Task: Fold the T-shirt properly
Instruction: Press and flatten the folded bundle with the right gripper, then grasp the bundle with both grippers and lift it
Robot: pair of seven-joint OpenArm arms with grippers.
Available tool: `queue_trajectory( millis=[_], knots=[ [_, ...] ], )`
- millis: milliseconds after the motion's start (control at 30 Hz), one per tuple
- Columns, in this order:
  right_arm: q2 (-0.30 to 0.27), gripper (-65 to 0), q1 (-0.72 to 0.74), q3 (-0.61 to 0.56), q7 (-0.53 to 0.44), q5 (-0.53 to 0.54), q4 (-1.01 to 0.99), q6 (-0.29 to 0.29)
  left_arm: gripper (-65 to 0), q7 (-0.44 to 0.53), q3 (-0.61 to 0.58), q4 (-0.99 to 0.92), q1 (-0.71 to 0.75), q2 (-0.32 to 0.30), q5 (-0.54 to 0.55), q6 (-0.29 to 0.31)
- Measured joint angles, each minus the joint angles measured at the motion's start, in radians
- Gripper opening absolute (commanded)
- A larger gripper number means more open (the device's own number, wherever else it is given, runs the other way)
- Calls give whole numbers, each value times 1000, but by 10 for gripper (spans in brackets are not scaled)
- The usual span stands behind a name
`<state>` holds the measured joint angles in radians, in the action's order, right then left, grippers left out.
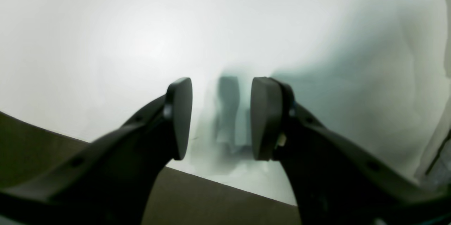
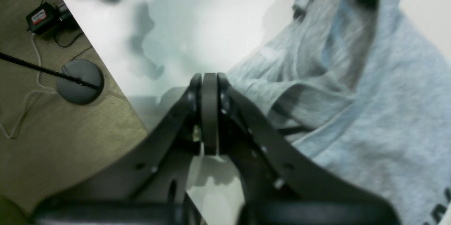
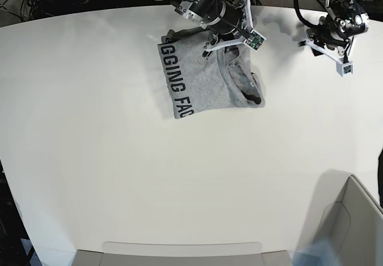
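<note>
While the white table fills most of the base view, the grey T-shirt lies bunched near its far edge, black lettering facing up along one side and folds heaped at the other. Over the shirt's far edge sits the right gripper, pads pressed together with no cloth seen between them. Well apart over bare tabletop, the left gripper is spread, holding nothing.

One T-shirt, two hands, left, right, one table
</note>
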<state>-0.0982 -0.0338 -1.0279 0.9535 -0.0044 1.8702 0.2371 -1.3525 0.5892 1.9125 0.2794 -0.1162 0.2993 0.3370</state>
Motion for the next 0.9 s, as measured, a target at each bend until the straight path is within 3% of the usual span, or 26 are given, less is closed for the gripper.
queue_trajectory(
  millis=[167,233,367,467,567,633,767,900],
  knots=[
    [-9,-650,-65,142,-29,-21,124,1,-390,0,0,0,0,0,0,0],
    [-29,-650,-95,199,4,-17,101,-3,-390,0,0,0,0,0,0,0],
    [-25,-650,-93,201,-5,-19,17,-13,-390,0,0,0,0,0,0,0],
    [-16,-650,-81,119,-1,31,-22,-150,-390,0,0,0,-3,0,-1,0],
    [-12,-650,-63,86,2,5,-21,-242,-390,0,-5,0,-3,2,0,0],
    [-12,-650,-56,77,44,9,-21,-259,-390,0,-5,0,-3,2,-1,0],
    [-37,-650,-63,82,38,1,79,-288,-390,0,-5,0,-5,2,0,0],
    [-26,-650,-84,123,38,-3,151,-286,-390,0,-5,0,-5,2,0,0]
  ],
)
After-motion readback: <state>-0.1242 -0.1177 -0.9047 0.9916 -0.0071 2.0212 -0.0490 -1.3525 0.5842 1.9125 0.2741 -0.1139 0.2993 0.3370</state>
